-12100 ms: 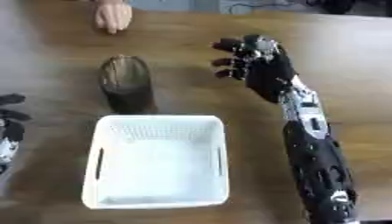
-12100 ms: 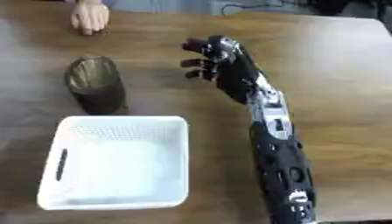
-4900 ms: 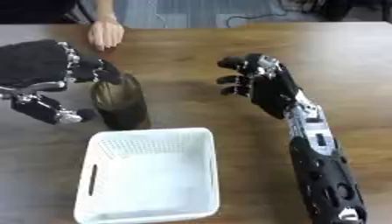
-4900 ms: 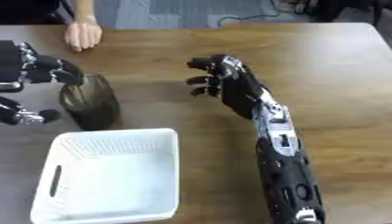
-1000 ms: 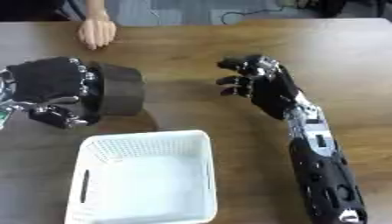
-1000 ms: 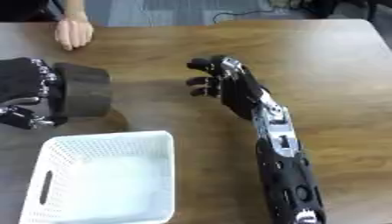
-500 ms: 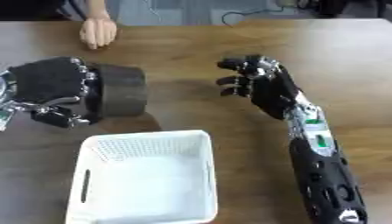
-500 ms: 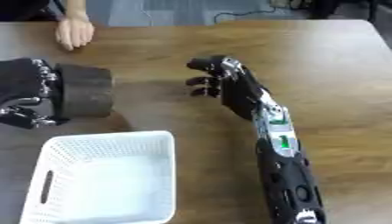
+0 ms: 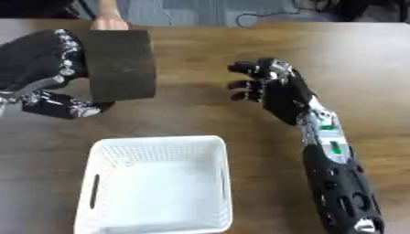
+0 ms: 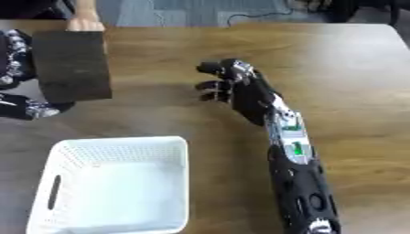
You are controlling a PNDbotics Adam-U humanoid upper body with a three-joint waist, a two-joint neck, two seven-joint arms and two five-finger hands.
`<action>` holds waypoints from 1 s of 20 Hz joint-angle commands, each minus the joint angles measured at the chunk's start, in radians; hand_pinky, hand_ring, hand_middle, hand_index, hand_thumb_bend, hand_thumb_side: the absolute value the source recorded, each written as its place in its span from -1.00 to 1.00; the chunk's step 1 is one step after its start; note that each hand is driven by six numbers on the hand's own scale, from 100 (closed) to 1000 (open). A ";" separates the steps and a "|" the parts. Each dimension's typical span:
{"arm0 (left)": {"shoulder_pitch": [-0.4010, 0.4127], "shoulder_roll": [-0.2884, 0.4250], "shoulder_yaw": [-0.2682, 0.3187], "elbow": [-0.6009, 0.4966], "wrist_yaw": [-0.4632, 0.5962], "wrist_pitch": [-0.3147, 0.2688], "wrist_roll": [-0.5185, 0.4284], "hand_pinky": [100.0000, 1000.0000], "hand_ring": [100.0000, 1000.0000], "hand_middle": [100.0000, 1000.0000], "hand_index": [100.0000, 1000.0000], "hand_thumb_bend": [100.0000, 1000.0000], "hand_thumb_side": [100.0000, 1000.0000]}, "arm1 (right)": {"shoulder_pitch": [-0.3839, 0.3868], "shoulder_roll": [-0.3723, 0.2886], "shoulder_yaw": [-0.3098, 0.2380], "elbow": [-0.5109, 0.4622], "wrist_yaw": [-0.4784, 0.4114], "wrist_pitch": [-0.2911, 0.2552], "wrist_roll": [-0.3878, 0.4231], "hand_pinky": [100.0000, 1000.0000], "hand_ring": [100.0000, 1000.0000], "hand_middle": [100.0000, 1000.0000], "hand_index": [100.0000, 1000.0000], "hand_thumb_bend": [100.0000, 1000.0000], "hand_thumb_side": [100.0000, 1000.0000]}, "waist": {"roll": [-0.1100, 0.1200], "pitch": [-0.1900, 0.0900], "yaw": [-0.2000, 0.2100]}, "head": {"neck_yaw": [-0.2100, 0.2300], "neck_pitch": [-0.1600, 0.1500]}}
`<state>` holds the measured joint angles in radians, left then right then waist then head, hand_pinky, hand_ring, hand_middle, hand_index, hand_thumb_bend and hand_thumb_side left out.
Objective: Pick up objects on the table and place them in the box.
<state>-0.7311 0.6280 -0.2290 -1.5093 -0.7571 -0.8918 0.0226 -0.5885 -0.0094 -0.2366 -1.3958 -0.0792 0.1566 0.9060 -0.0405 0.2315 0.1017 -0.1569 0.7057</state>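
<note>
The left hand (image 9: 36, 68) is entering from the 9 o'clock edge of the left eye view and is grasping a dark cylindrical container (image 9: 118, 65), with its fingers (image 9: 68, 54) going out of sight behind it and its thumb (image 9: 66, 108) curling beneath. The container is being held clear of the wooden table (image 9: 192, 50) and is lying tilted on its side, its body pointing toward 3 o'clock; whether the visible end is its mouth or its base cannot be told. It is sitting at about 12 o'clock from the white perforated box (image 9: 156, 185), above the box's far-left corner and apart from it.

The box is resting on the table toward 6 o'clock, with a slot handle (image 9: 94, 192) showing in its left wall and nothing visible inside.

The right hand (image 9: 268, 89) is reaching up from the 5 o'clock corner along its black and silver forearm (image 9: 332, 171). It is lying over the table at the centre of the view, grasping nothing, its fingers (image 9: 246, 84) partly bent and pointing toward 9 o'clock, well apart from the container.

A person's hand (image 9: 108, 20) is resting on the table's far edge at 11 o'clock, just beyond the container.
</note>
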 commanded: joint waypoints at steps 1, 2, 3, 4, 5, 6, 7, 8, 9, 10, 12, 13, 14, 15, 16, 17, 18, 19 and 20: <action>-0.001 0.031 0.014 -0.057 0.065 0.005 -0.039 -1.00 -1.00 -1.00 -0.64 -0.88 -1.00 | -0.018 -0.010 -0.006 -0.013 0.002 -0.006 0.001 0.51 0.62 0.91 0.87 -1.00 1.00 | 0.004 -0.024 0.003 | 0.002 -0.016; 0.003 0.034 0.009 -0.074 0.077 0.002 -0.053 -1.00 -1.00 -1.00 -0.64 -0.88 -1.00 | -0.018 -0.011 -0.006 -0.012 0.002 -0.006 0.001 0.51 0.62 0.91 0.87 -1.00 1.00 | 0.003 -0.024 0.004 | 0.001 -0.015; 0.008 0.037 0.003 -0.092 0.087 -0.003 -0.069 -1.00 -1.00 -1.00 -0.64 -0.87 -1.00 | -0.017 -0.011 -0.007 -0.011 0.002 -0.007 0.001 0.51 0.62 0.91 0.87 -1.00 1.00 | 0.004 -0.024 0.005 | 0.000 -0.015; 0.012 0.040 -0.004 -0.110 0.096 -0.008 -0.083 -1.00 -1.00 -1.00 -0.64 -0.85 -1.00 | -0.017 -0.012 -0.007 -0.011 0.003 -0.007 0.001 0.51 0.62 0.91 0.87 -1.00 1.00 | 0.004 -0.024 0.006 | -0.002 -0.015; 0.015 0.046 -0.016 -0.132 0.102 -0.012 -0.101 -1.00 -1.00 -1.00 -0.64 -0.83 -1.00 | -0.016 -0.013 -0.007 -0.011 0.003 -0.007 0.001 0.51 0.62 0.91 0.87 -1.00 1.00 | 0.005 -0.024 0.007 | -0.003 -0.014; 0.017 0.051 -0.030 -0.155 0.109 -0.014 -0.118 -1.00 -1.00 -1.00 -0.64 -0.86 -1.00 | -0.015 -0.013 -0.008 -0.011 0.004 -0.008 0.001 0.51 0.62 0.91 0.87 -1.00 1.00 | 0.006 -0.025 0.007 | -0.003 -0.013; 0.018 0.057 -0.050 -0.181 0.117 -0.014 -0.138 -1.00 -1.00 -1.00 -0.64 -0.86 -1.00 | -0.014 -0.013 -0.008 -0.012 0.004 -0.007 0.001 0.51 0.62 0.91 0.87 -1.00 1.00 | 0.008 -0.025 0.007 | -0.003 -0.013; 0.019 0.064 -0.075 -0.207 0.126 -0.015 -0.162 -1.00 -1.00 -1.00 -0.64 -0.90 -1.00 | -0.012 -0.013 -0.008 -0.014 0.004 -0.006 0.001 0.51 0.62 0.91 0.87 -1.00 1.00 | 0.010 -0.025 0.006 | -0.003 -0.013; 0.019 0.072 -0.105 -0.233 0.135 -0.015 -0.190 -1.00 -1.00 -1.00 -0.64 -0.94 -1.00 | -0.010 -0.012 -0.007 -0.017 0.004 -0.005 0.001 0.51 0.62 0.91 0.87 -1.00 1.00 | 0.013 -0.026 0.004 | -0.003 -0.013; 0.021 0.077 -0.136 -0.256 0.143 -0.015 -0.223 -1.00 -1.00 -1.00 -0.64 -1.00 -0.99 | -0.008 -0.011 -0.005 -0.020 0.004 -0.003 0.001 0.51 0.62 0.91 0.87 -1.00 1.00 | 0.016 -0.027 0.002 | -0.002 -0.013; 0.030 0.075 -0.187 -0.275 0.169 -0.015 -0.290 -1.00 -1.00 -1.00 -0.64 -1.00 -0.91 | -0.005 -0.009 -0.003 -0.027 0.003 0.002 0.001 0.51 0.62 0.91 0.87 -1.00 1.00 | 0.019 -0.027 -0.003 | -0.002 -0.014; 0.036 0.069 -0.210 -0.275 0.185 -0.015 -0.325 -1.00 -1.00 -1.00 -0.64 -1.00 -0.88 | -0.004 -0.008 -0.002 -0.029 0.003 0.004 0.001 0.51 0.62 0.91 0.87 -1.00 1.00 | 0.020 -0.026 -0.007 | -0.002 -0.015; 0.043 0.059 -0.231 -0.269 0.200 -0.015 -0.359 -1.00 -1.00 -1.00 -0.65 -1.00 -0.84 | -0.004 -0.007 -0.002 -0.031 0.003 0.006 0.001 0.51 0.62 0.91 0.87 -1.00 1.00 | 0.021 -0.025 -0.009 | -0.001 -0.015; 0.048 0.048 -0.248 -0.262 0.215 -0.015 -0.393 -1.00 -1.00 -1.00 -0.65 -1.00 -0.82 | -0.004 -0.008 -0.002 -0.033 0.003 0.007 0.001 0.51 0.62 0.91 0.87 -1.00 1.00 | 0.022 -0.025 -0.011 | -0.001 -0.015; 0.052 0.038 -0.260 -0.255 0.230 -0.015 -0.423 -1.00 -1.00 -1.00 -0.65 -1.00 -0.81 | -0.004 -0.008 -0.001 -0.034 0.002 0.008 0.001 0.51 0.62 0.91 0.87 -1.00 1.00 | 0.022 -0.024 -0.012 | -0.001 -0.016; 0.057 0.027 -0.267 -0.247 0.244 -0.015 -0.448 -1.00 -1.00 -1.00 -0.65 -1.00 -0.79 | -0.004 -0.009 -0.001 -0.035 0.002 0.009 0.001 0.51 0.62 0.91 0.87 -1.00 1.00 | 0.023 -0.023 -0.013 | -0.002 -0.015; 0.061 0.018 -0.270 -0.240 0.259 -0.015 -0.469 -1.00 -1.00 -1.00 -0.65 -1.00 -0.78 | -0.004 -0.009 -0.001 -0.036 0.002 0.010 0.001 0.51 0.62 0.91 0.87 -1.00 1.00 | 0.024 -0.023 -0.012 | -0.003 -0.015; 0.064 0.012 -0.270 -0.235 0.273 -0.015 -0.487 -1.00 -1.00 -1.00 -0.65 -1.00 -0.78 | -0.003 -0.010 -0.001 -0.036 0.002 0.011 0.001 0.51 0.62 0.91 0.87 -1.00 1.00 | 0.025 -0.023 -0.012 | -0.003 -0.015; 0.065 0.007 -0.270 -0.232 0.285 -0.015 -0.502 -1.00 -1.00 -1.00 -0.65 -1.00 -0.78 | -0.002 -0.012 -0.001 -0.036 0.002 0.012 0.001 0.51 0.62 0.91 0.87 -1.00 1.00 | 0.025 -0.023 -0.011 | -0.004 -0.015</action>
<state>-0.6565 0.6319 -0.5016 -1.7366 -0.4951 -0.7751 -0.3256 -0.5828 -0.0093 -0.2415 -1.4081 -0.0785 0.1651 0.9049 -0.0195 0.2269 0.0899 -0.1575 0.7056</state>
